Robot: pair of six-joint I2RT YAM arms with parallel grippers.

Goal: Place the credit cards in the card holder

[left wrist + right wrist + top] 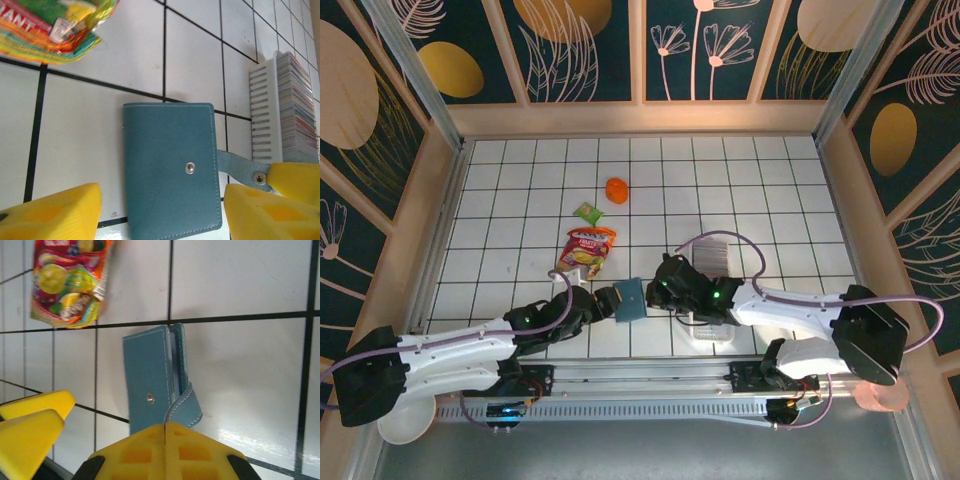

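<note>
While the card holder is held up at a tilt, left gripper jaws are spread astride it | right gripper jaws are pinched on its tab | credit cards at 2 o'clock.

Bright, even light; soft glare on the glossy white tiled bench just beside the teal-blue folding card holder.
</note>
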